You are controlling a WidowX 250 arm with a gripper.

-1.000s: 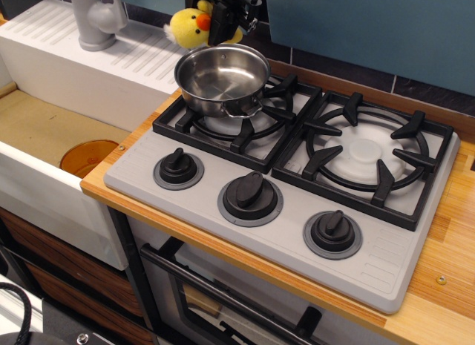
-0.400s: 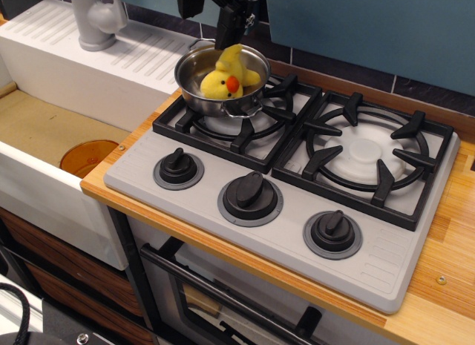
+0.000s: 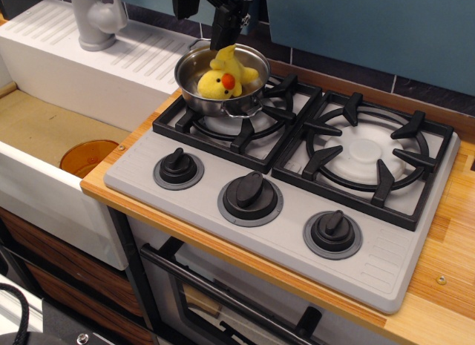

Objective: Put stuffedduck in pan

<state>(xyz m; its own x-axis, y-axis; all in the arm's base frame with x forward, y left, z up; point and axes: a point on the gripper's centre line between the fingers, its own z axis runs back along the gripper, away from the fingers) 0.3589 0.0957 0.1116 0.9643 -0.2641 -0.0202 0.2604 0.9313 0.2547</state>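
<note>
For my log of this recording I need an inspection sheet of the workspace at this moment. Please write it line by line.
Surface: wooden counter carrying a grey stove top with two black burner grates and three black knobs.
Job's things: stuffedduck lies inside the pan, which stands on the left grate.
Clutter: orange disc in the sink.
Grippers: gripper is just above the pan's far rim, fingers pointing down, holding nothing; it is open.
Cables: a black cable at the lower left corner.
Surroundings: grey faucet, white ribbed drainboard, teal wall, oven door below the stove.
</note>
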